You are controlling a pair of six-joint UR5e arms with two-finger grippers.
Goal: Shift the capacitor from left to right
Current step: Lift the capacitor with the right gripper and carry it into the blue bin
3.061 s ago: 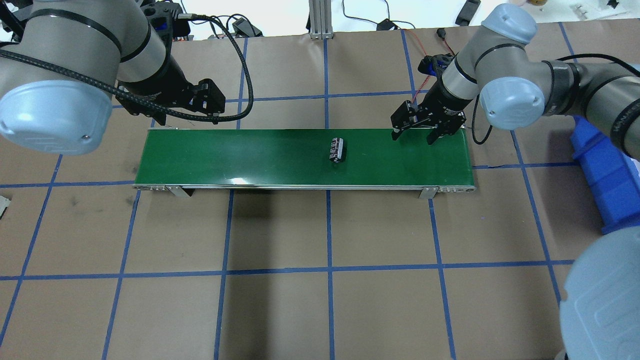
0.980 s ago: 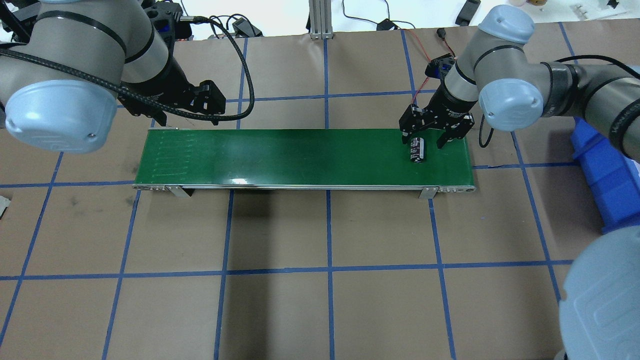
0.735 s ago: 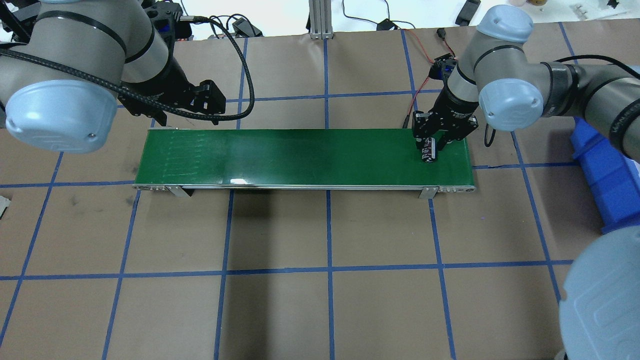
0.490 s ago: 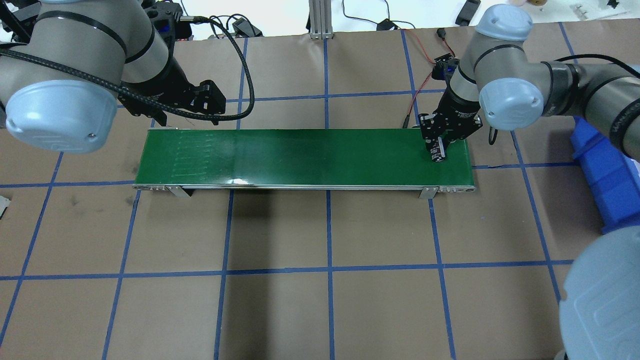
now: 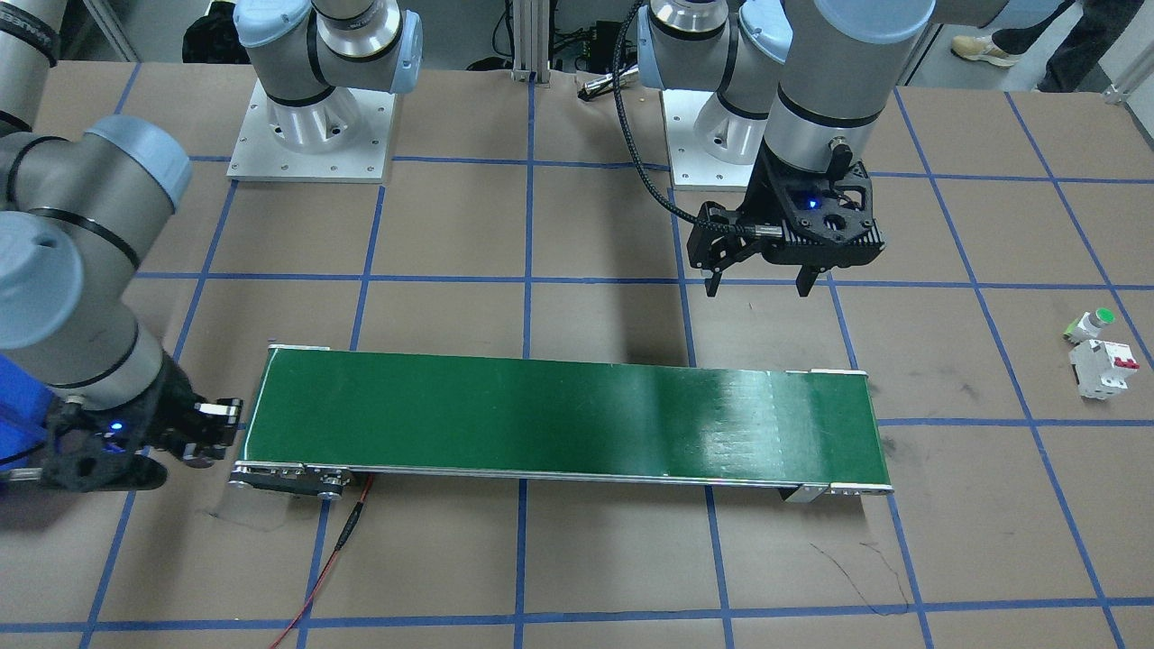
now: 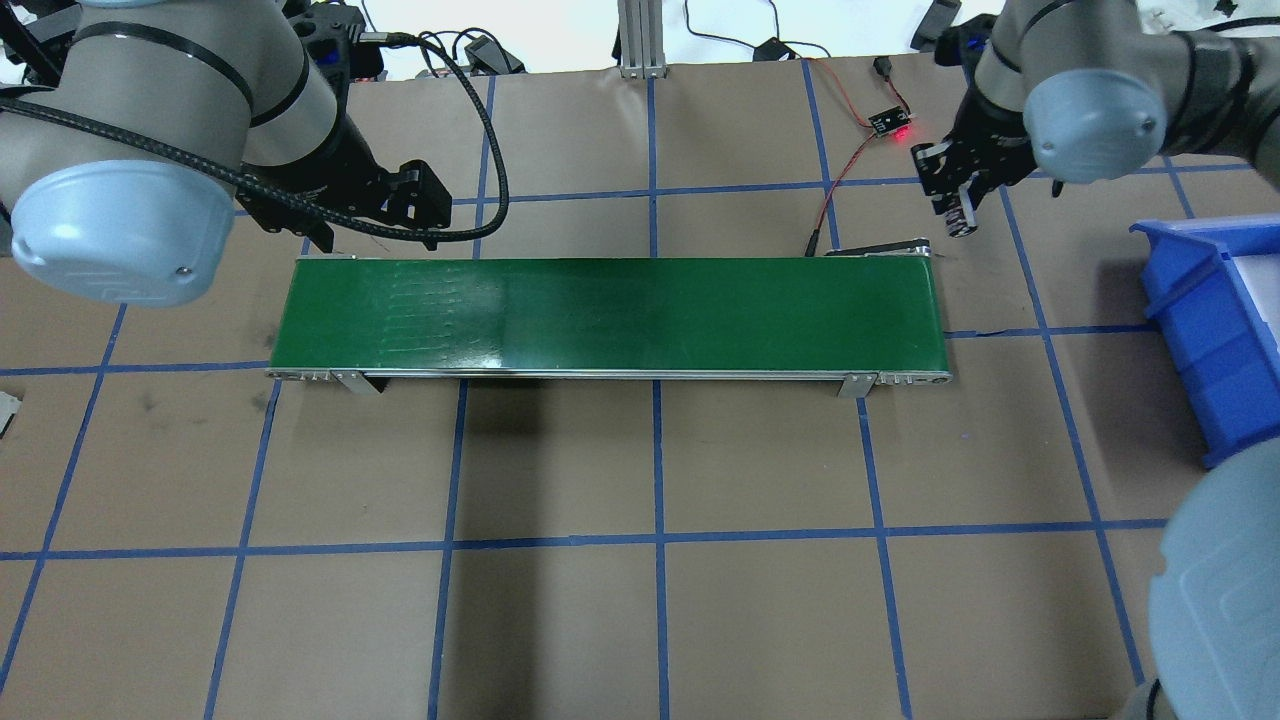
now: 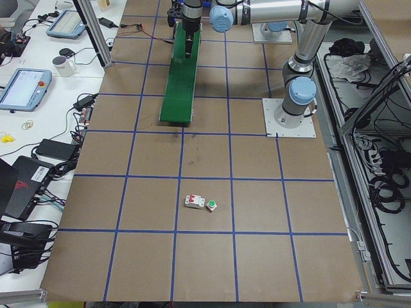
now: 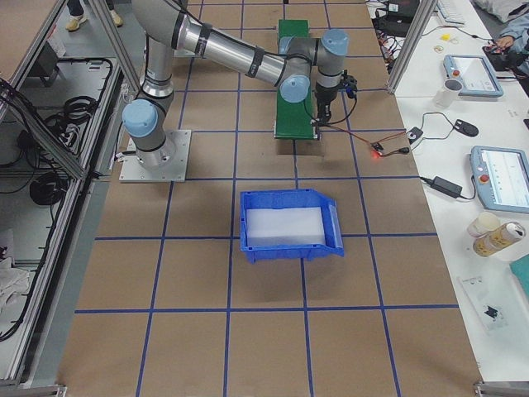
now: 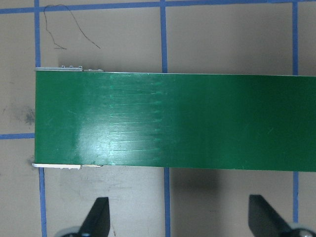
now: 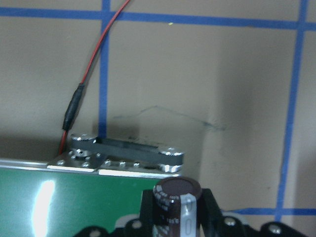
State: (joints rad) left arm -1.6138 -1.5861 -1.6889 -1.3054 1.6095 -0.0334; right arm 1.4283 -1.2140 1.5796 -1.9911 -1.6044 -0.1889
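Observation:
The capacitor (image 10: 177,200) is a stubby dark cylinder with a pale stripe. In the right wrist view it stands gripped between my right gripper's black fingers (image 10: 210,210). In the overhead view my right gripper (image 6: 955,200) is shut on the capacitor (image 6: 962,218), above the brown table just beyond the far right corner of the green conveyor belt (image 6: 610,315). My left gripper (image 6: 372,228) is open and empty behind the belt's left end. Its two fingertips (image 9: 96,217) show wide apart in the left wrist view, with the bare belt (image 9: 173,121) ahead of them.
A blue bin (image 6: 1210,330) stands right of the belt; it also shows in the exterior right view (image 8: 289,223). A small board with a red light (image 6: 893,124) and a red wire lie near the right gripper. A white breaker (image 5: 1102,368) and a green-capped button (image 5: 1091,323) lie far left.
The capacitor rode the belt to its right end. My right gripper shut on it, then lifted it off the belt, back and to the right. The left arm stayed still.

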